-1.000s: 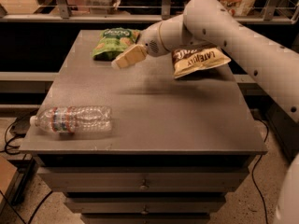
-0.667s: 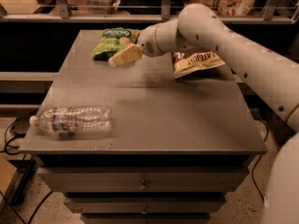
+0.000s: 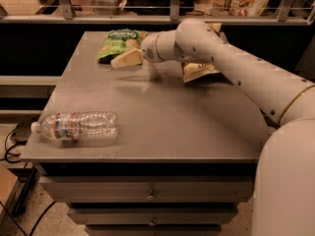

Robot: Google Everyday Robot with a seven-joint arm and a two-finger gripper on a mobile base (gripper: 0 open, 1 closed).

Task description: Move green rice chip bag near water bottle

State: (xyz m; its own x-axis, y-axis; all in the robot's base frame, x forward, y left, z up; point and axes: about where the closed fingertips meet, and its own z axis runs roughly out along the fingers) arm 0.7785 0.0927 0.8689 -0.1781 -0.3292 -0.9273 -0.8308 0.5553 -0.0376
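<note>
The green rice chip bag (image 3: 118, 43) lies flat at the far left of the grey table (image 3: 162, 112). My gripper (image 3: 122, 60) hangs just above the table at the bag's near right edge, its cream fingers pointing left toward the bag. The water bottle (image 3: 76, 126) lies on its side at the table's front left, cap pointing left, far from the bag. My white arm reaches in from the right across the table.
A brown-and-cream chip bag (image 3: 199, 70) lies behind my arm at the back right, partly hidden. Drawers (image 3: 150, 195) sit under the table's front edge. A shelf rail with packages runs along the back. Cables lie on the floor at the left.
My gripper has moved left and a little farther back, closing in on the green bag's near edge. The bag and the bottle have not moved.
</note>
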